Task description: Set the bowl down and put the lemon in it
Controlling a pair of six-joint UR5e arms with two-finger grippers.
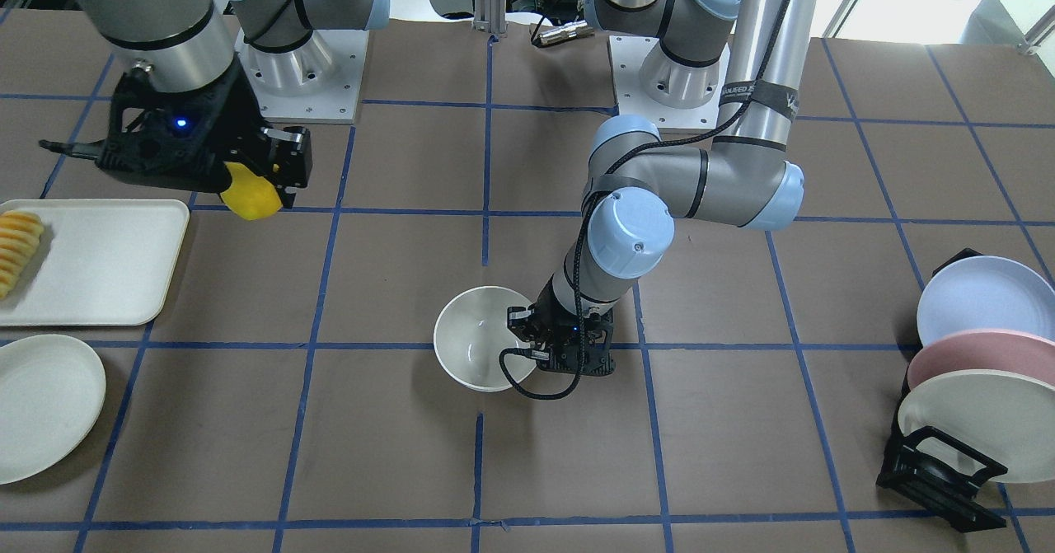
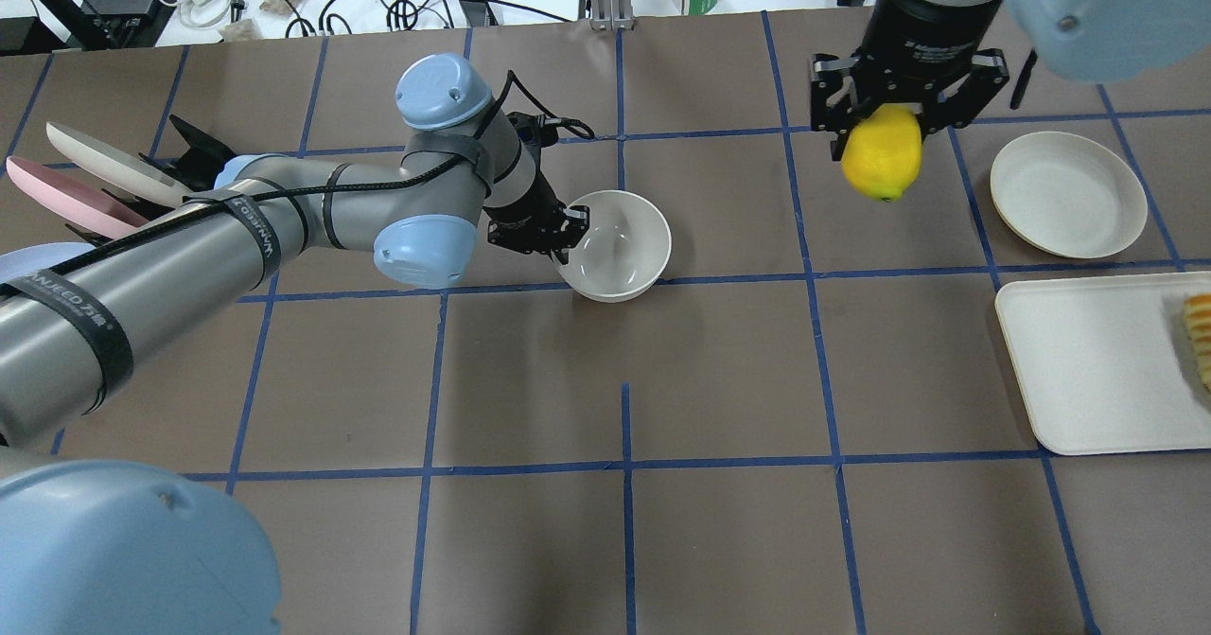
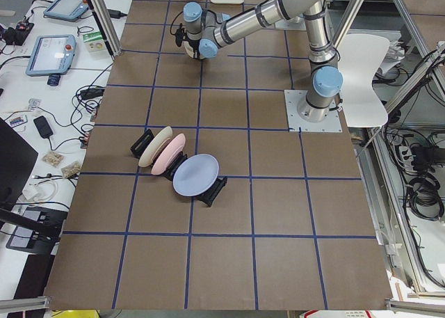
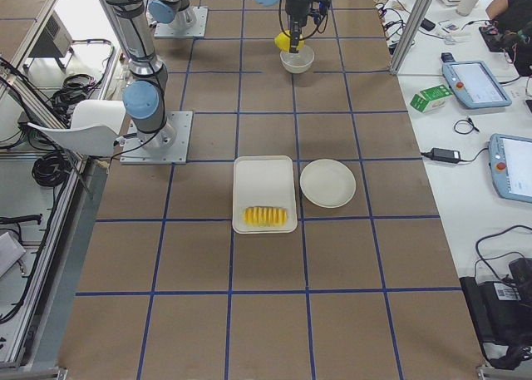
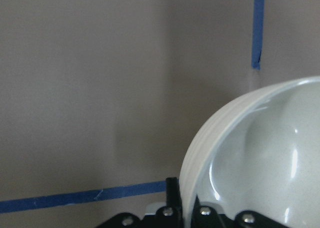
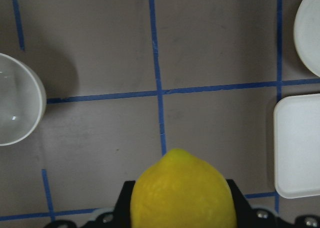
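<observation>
The left end effector [image 2: 566, 235] is clamped on the near rim of the bowl [image 2: 620, 247], which sits mid-bench [image 2: 719, 379], while the right end effector [image 2: 885, 129] grips the lemon [image 2: 882, 154] high and well apart from it. A glossy rim pinch could slip or tip the bowl on release, and a lemon let go from height might bounce out or strike the left fingers. Writing is scarce: the black strap [image 2: 251, 228] on the left arm has white lettering, only partly legible.
</observation>
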